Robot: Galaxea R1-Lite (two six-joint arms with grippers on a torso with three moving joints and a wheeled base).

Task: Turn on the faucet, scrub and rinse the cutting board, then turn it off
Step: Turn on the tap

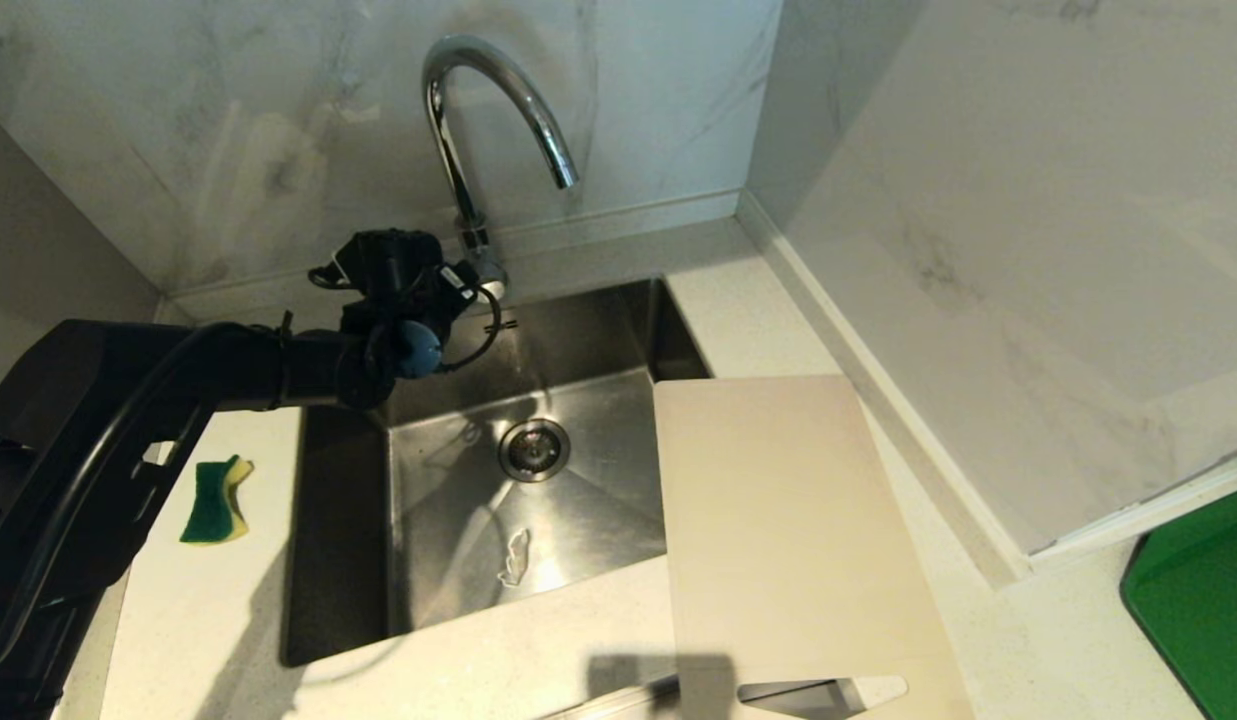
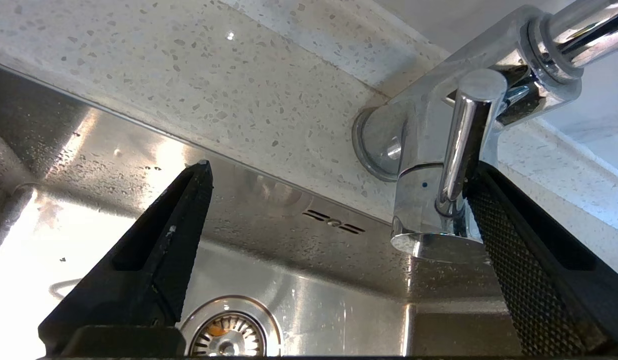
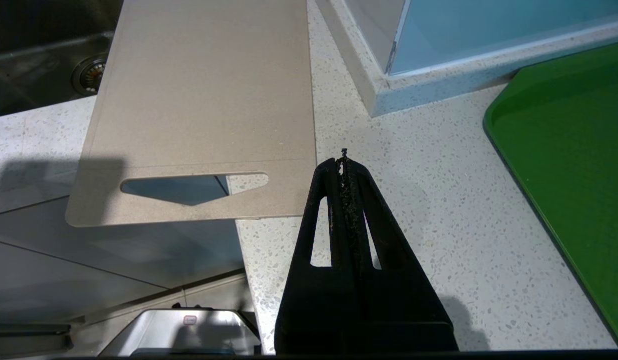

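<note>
So far no water runs: our left gripper (image 2: 338,185) stands wide open, empty, at the faucet (image 1: 483,120) lever (image 2: 456,150); cutting board (image 1: 778,520) unscrubbed, right gripper (image 3: 343,162) shut, empty.

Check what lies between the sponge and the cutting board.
In the head view, the sink lies between the sponge and the cutting board, its basin holding the drain and a small whitish item.

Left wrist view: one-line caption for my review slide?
Open left gripper at the faucet, one finger beside its lever, above the sink.
</note>
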